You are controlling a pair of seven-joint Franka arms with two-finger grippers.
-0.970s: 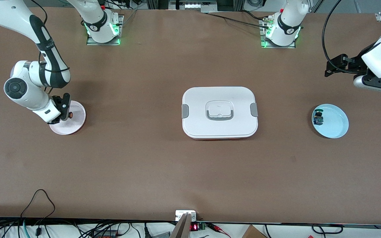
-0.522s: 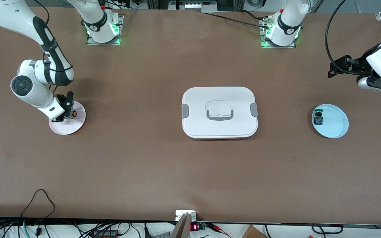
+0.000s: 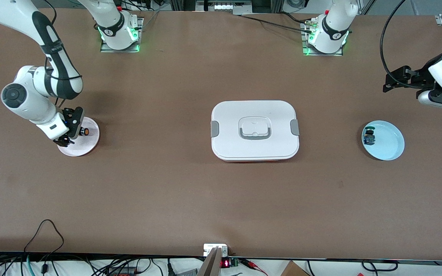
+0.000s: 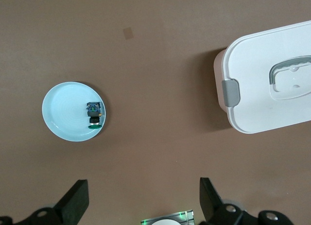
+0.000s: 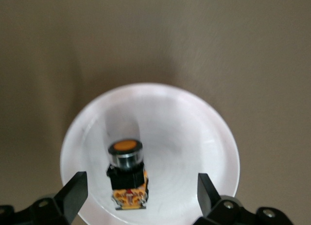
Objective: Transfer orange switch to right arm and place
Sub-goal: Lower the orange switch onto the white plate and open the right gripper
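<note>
The orange switch (image 3: 84, 131) rests on a pale pink plate (image 3: 88, 143) at the right arm's end of the table. Its orange cap and tan-orange body (image 5: 126, 174) show in the right wrist view. My right gripper (image 3: 72, 131) hangs low over that plate, open. Its fingers (image 5: 73, 191) stand on either side of the switch without touching it. My left gripper (image 3: 393, 80) waits open and empty above the table at the left arm's end, its fingers (image 4: 75, 203) spread wide.
A white lidded box (image 3: 254, 130) with grey clips sits mid-table. A light blue plate (image 3: 388, 147) at the left arm's end holds a green-capped switch (image 3: 368, 137). Cables run along the table edge nearest the front camera.
The right gripper has opened and let go of the orange switch, which now lies on the pink plate. The right arm has shifted back a little. The left arm has drifted slightly.
</note>
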